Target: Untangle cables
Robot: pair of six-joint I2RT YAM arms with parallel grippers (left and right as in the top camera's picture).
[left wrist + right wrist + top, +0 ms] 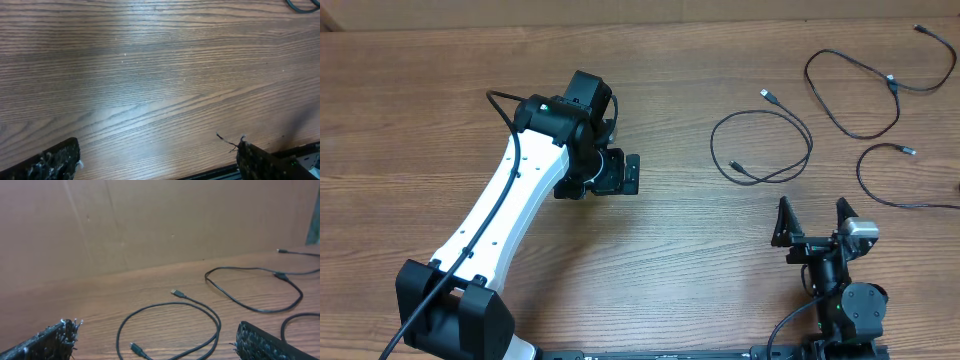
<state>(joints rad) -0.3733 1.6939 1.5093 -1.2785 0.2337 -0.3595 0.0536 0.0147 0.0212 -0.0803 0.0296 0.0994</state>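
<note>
Three thin black cables lie apart on the right half of the wooden table. One is a loop [809, 143] right of centre, and it also shows in the right wrist view [218, 323]. A second is a long curve [891, 82] at the far right back [251, 308]. The third [860, 172] curves near the right edge [286, 323]. My right gripper [814, 222] is open and empty, just in front of the loop [155, 347]. My left gripper [632, 174] is open and empty over bare wood [157, 165], well left of the cables.
A brown cardboard wall [150, 225] stands along the table's back edge. The thick black wire [505, 105] of the left arm arcs over its white link. A bit of black cable [300, 6] shows at the top right of the left wrist view.
</note>
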